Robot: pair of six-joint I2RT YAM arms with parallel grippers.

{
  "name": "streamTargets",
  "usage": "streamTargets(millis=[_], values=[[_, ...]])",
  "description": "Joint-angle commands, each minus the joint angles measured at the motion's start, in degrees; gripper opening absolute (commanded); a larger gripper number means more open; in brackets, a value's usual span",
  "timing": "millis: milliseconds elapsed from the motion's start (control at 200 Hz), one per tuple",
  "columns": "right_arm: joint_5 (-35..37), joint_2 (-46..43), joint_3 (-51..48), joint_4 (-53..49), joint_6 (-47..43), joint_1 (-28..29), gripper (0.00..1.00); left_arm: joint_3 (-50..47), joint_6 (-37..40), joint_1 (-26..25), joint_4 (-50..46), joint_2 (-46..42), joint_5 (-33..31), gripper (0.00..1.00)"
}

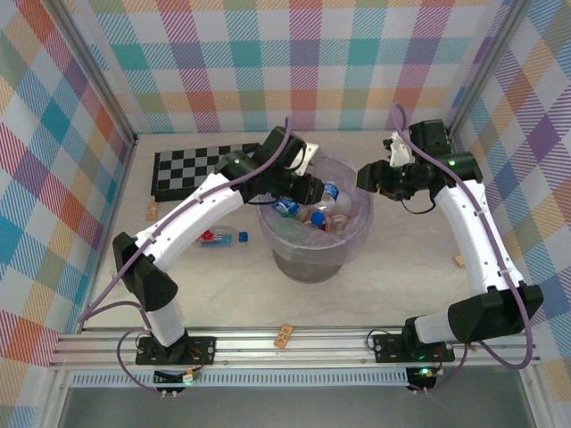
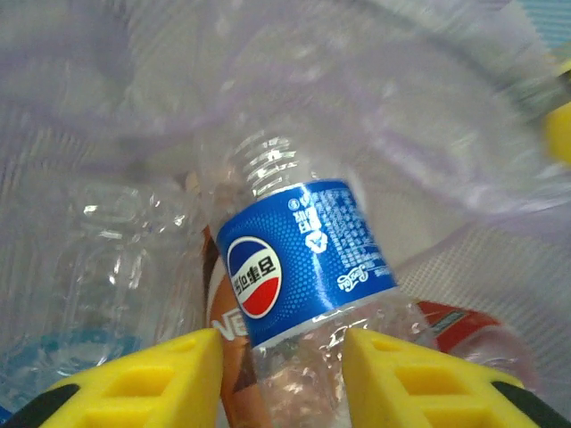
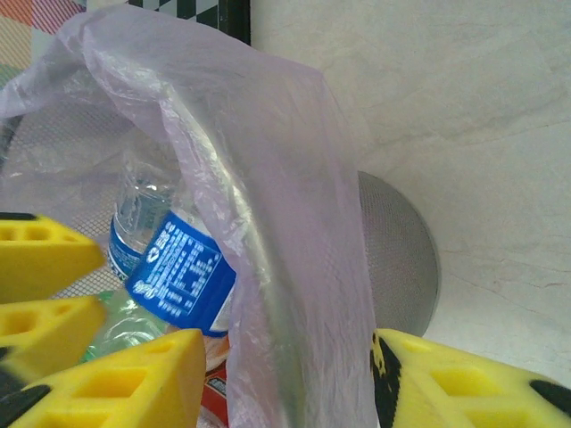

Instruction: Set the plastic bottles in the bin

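The grey bin (image 1: pixel 308 264) with its lilac bag stands mid-table and holds several plastic bottles (image 1: pixel 318 217). My left gripper (image 1: pixel 314 191) hangs inside the bin's mouth. In the left wrist view it (image 2: pixel 284 343) is open, and a clear bottle with a blue Pepsi label (image 2: pixel 303 259) lies between the fingers, against the right one, with a gap at the left one. My right gripper (image 1: pixel 364 176) is open astride the bin's right rim (image 3: pixel 277 294), one finger inside and one outside. One more bottle (image 1: pixel 218 237), blue-capped, lies on the table left of the bin.
A black-and-white chequered board (image 1: pixel 198 171) lies at the back left. Small tan corks sit at the left (image 1: pixel 152 210), near the front rail (image 1: pixel 284 335) and at the right (image 1: pixel 459 260). Chequered walls close in the table.
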Motion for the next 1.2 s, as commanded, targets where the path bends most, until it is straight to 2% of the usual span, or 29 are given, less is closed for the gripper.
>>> streamTargets(millis=[0, 245, 340, 505, 615, 720, 870, 940, 1010, 1070, 1140, 1195], values=[[-1.49, 0.61, 1.95, -0.11, -0.48, -0.4, 0.53, -2.99, -1.18, -0.44, 0.99, -0.38, 0.23, 0.38], [-1.98, 1.09, 2.64, 0.07, -0.27, -0.31, 0.53, -1.73, -1.16, -0.49, 1.97, -1.35, 3.21, 0.37], [-1.73, 1.09, 3.22, -0.34, -0.52, -0.31, 0.53, 2.41, 0.01, -0.34, 0.18, -2.43, 2.07, 0.5], [-1.95, 1.0, 3.32, -0.23, -0.67, -0.33, 0.53, 12.01, 3.19, 0.69, -8.0, -3.78, -3.02, 0.61], [-2.04, 1.09, 3.32, -0.16, -0.91, -0.3, 0.53, 12.12, 2.9, 4.23, -11.36, -6.64, -7.55, 0.66], [-2.11, 1.24, 3.65, -0.24, -1.16, -0.28, 0.54, 5.33, 1.33, 10.87, -11.94, -11.7, -8.29, 0.75], [-2.13, 1.53, 3.85, -0.08, -1.61, -0.35, 0.55, -11.48, -0.67, 27.25, -9.29, -19.64, -8.02, 0.92], [-2.25, 1.75, 3.54, 0.37, -1.57, -0.41, 0.55, -20.16, -1.68, 35.69, -6.63, -22.39, -5.19, 0.94], [-2.29, 2.18, 3.41, 0.55, -1.65, -0.33, 0.55, -28.61, -3.6, 41.95, -2.61, -24.91, -2.79, 0.95], [-2.18, 2.57, 3.32, 0.64, -1.72, -0.32, 0.55, -35.34, -6.47, 44.71, 1.69, -26.86, -0.65, 0.93], [-2.04, 3.08, 3.36, 0.72, -1.85, -0.31, 0.55, -41.92, -12.15, 45.31, 6.45, -28.47, -0.65, 0.9], [-1.93, 3.4, 3.24, 0.59, -1.97, -0.31, 0.55, -46.27, -16.66, 45.33, 10.76, -29.05, 0.1, 0.96]])
